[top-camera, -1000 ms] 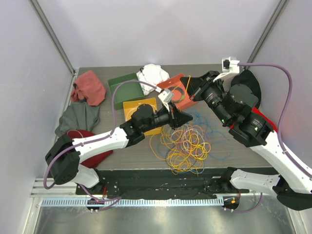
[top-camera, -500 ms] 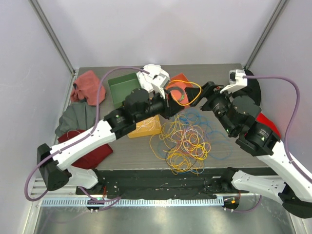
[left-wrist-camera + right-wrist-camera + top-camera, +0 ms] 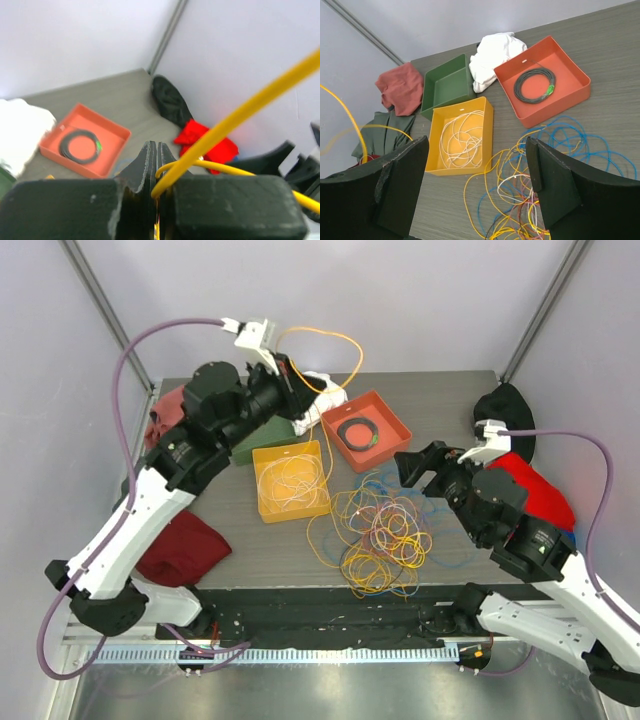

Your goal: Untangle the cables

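The cables (image 3: 380,535) lie as a loose tangle of yellow, blue, pink and white loops on the table's near middle, also seen in the right wrist view (image 3: 530,175). My left gripper (image 3: 290,380) is raised over the back left, shut on one yellow cable (image 3: 335,340) that arcs high through the air. In the left wrist view the closed gripper (image 3: 157,150) pinches that yellow cable (image 3: 240,112). My right gripper (image 3: 420,468) hovers open just right of the tangle, holding nothing (image 3: 476,150).
A yellow tray (image 3: 292,512) holds a coiled white cable (image 3: 462,137). An orange tray (image 3: 395,420) holds a black coil (image 3: 358,430). A green box (image 3: 447,85), a white cloth (image 3: 325,390) and red, grey and black cloths ring the table edges.
My left arm has risen and swung back to the left, pulling the yellow cable up with it. My right gripper has opened and drawn back from the orange tray toward the near right.
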